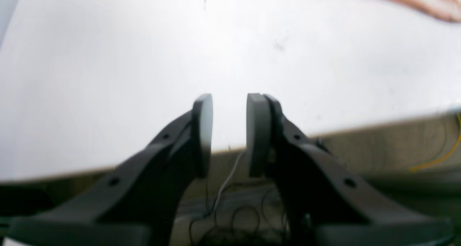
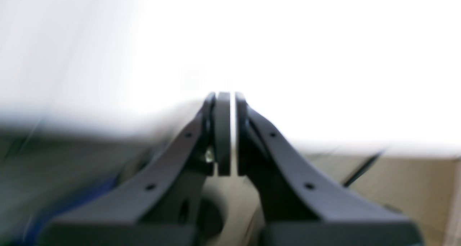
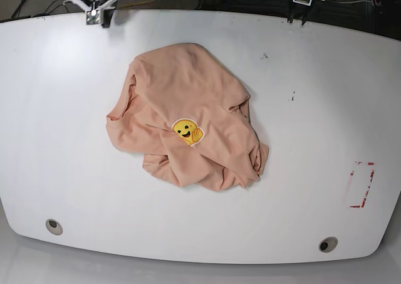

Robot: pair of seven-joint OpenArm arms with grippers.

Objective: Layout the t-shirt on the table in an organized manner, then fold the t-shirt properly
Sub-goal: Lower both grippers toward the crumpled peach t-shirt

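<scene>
Ahead of the left gripper (image 1: 229, 130), whose jaws stand slightly apart and empty, and the right gripper (image 2: 226, 134), pressed together on nothing, the peach-pink t-shirt (image 3: 188, 118) lies crumpled mid-table (image 3: 313, 108), long axis running diagonally, emoji print (image 3: 187, 131) facing up.

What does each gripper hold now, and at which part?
Nothing is held. The left gripper has a gap between its pads with only table behind; the right gripper is shut on nothing. The t-shirt lies crumpled, untouched.
</scene>
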